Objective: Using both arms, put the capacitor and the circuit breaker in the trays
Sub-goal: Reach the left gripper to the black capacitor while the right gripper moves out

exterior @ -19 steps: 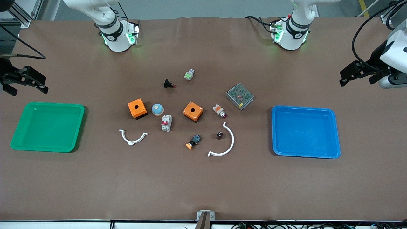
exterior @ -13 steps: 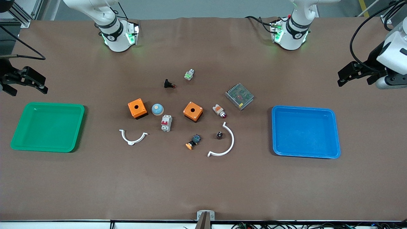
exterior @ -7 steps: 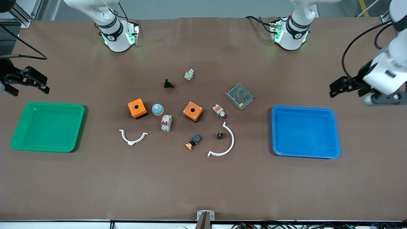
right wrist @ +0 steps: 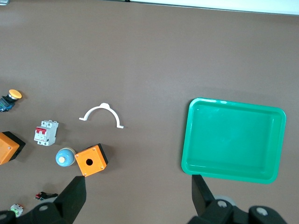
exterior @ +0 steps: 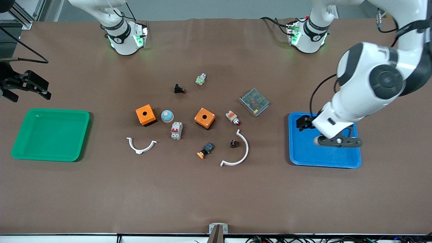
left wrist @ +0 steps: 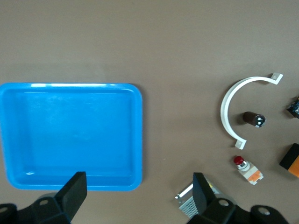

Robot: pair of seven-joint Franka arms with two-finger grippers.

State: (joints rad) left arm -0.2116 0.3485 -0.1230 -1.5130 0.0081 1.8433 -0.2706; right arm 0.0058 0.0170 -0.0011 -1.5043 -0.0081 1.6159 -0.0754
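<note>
The capacitor, a tiny dark cylinder with a pale end, lies inside the curve of a white arc-shaped clip. It also shows in the left wrist view. The circuit breaker, a white block with red levers, lies between the two orange boxes and a little nearer the camera. It also shows in the right wrist view. My left gripper hangs open and empty over the blue tray's edge toward the table's middle; its own view shows it too. My right gripper waits, open and empty, above the table by the green tray; its own view shows it too.
Around the two parts lie two orange boxes, a blue dome, a second white clip, a metal mesh unit, a white-orange part with a red tip, an orange-capped button and a black part with a red tip.
My left arm has swung in from its end of the table, so its gripper is now over the blue tray. The right arm and all the parts have stayed still.
</note>
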